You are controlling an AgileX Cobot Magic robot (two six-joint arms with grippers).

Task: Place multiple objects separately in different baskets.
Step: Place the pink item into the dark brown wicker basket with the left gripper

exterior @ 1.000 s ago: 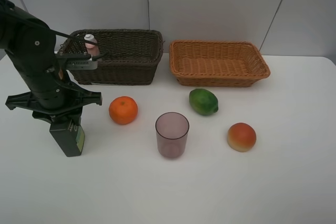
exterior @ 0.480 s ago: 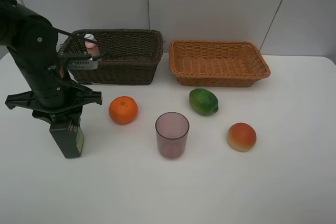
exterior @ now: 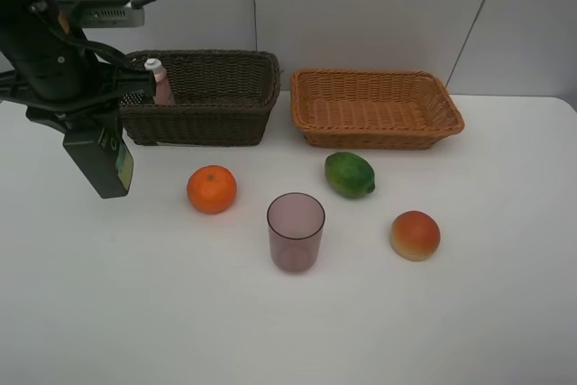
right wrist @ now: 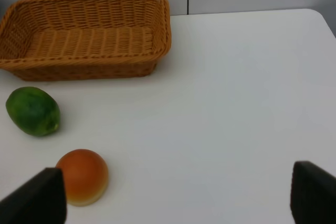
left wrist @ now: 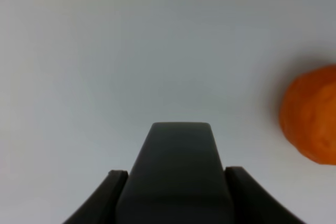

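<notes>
One pink bottle (exterior: pixel 163 89) (white-capped) in dark basket (exterior: pixel 203 125) | high view only

high: frontal overview | left wrist: close, downward | right wrist: shares tan basket (exterior: pixel 379 137) (right wrist: pixel 89 69) with high

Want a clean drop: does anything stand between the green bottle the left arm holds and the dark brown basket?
Nothing visible does. The green bottle hangs clear of the table beside the dark brown basket, at its left end. The pink bottle stands inside that end and may crowd the drop.
</notes>
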